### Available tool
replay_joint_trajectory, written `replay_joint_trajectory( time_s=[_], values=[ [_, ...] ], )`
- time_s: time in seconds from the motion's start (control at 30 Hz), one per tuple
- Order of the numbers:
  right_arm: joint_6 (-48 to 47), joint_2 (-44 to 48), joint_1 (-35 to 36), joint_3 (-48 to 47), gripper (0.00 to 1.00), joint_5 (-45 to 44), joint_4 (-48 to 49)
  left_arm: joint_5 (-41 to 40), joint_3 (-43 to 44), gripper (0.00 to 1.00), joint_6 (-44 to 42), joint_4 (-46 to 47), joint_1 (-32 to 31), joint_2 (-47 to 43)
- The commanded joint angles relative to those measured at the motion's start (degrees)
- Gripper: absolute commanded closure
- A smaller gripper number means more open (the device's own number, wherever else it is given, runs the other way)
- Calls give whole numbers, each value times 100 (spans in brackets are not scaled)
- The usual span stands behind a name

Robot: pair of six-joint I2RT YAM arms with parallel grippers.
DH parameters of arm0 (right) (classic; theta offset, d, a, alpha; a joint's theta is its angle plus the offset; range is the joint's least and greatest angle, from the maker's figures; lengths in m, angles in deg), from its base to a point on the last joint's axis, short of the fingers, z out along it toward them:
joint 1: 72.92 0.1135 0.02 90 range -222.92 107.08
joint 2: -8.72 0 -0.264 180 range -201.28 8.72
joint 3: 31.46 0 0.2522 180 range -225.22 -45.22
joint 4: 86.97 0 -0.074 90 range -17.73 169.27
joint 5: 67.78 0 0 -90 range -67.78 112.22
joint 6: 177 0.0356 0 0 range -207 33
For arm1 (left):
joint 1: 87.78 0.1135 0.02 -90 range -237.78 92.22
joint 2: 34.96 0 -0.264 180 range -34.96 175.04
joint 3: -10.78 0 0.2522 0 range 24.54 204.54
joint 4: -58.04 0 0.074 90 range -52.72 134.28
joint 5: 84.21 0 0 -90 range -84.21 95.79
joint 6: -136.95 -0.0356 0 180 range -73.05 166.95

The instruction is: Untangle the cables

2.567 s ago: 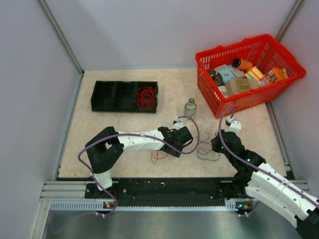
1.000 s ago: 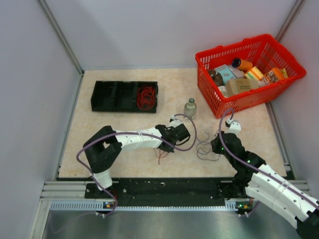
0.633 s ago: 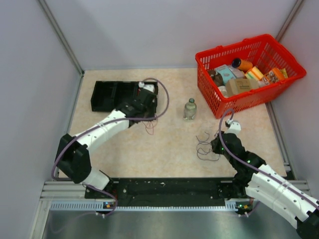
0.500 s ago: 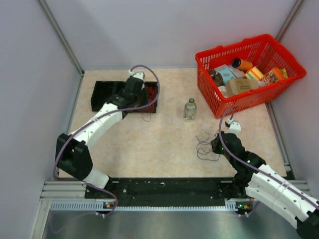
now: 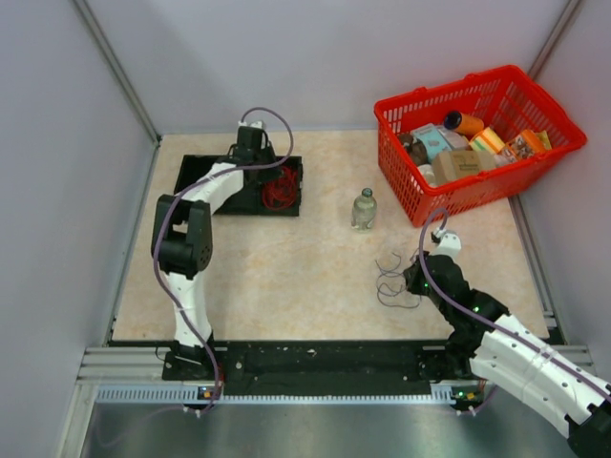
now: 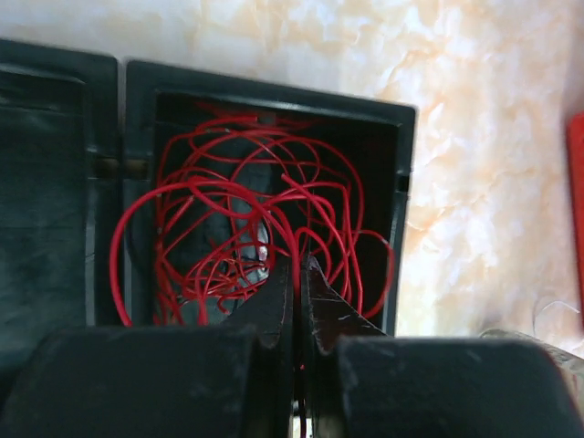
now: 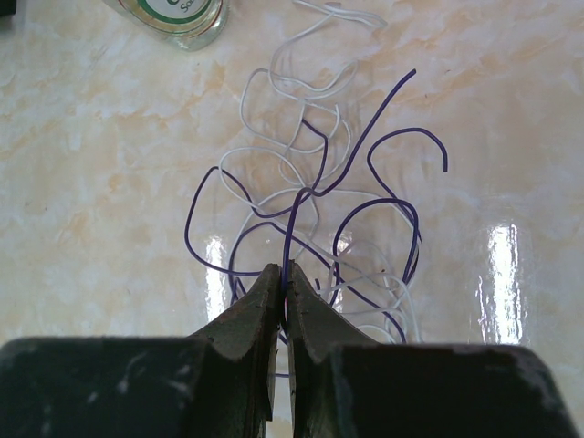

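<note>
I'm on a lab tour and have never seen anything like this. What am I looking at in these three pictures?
Two robot arms are bolted to the near edge of a table. The wide picture comes from a camera above and behind them. The two close-ups come from a camera on each wrist, looking past its dark jaws. The left arm reaches over a black tray, jaws shut on a strand of the red cables lying in its end compartment. The right arm pinches a purple cable tangled with a white cable on the table. Also there: a small bottle and a red basket of packaged goods.
</note>
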Motion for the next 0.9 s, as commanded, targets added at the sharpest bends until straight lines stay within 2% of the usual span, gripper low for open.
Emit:
replay_joint_trajectory(
  time_s=[0.0,0.13,0.2,0.3,0.47,0.53,0.63,0.77,0.8,0.87],
  values=[
    [-102,23,-41,-47,94,14,227,300,357,100,219,248,-182,428],
    [-94,14,-41,-38,94,32,218,-499,795,100,183,-628,-305,946],
    [-85,40,-32,-38,94,67,209,-493,971,100,105,-797,-314,1114],
    [-102,49,-41,-29,94,58,209,-509,1174,75,-54,-1130,-332,1019],
    [-94,32,-41,-29,94,58,218,-623,796,38,-124,-981,-332,-26],
    [-102,23,-32,-29,94,76,227,-624,796,27,-116,-1122,-340,-474],
    [-120,-38,-32,-38,94,120,253,-598,735,22,-98,-1254,-349,-984],
    [-146,-126,-32,-64,94,181,297,-624,481,22,-89,-1421,-358,-1661],
    [-164,-144,-32,-55,94,199,306,-833,375,22,-81,-1456,-358,-1828],
    [-190,-205,-23,-64,94,260,367,-818,-45,22,-37,-1440,-375,-2346]
  ],
)
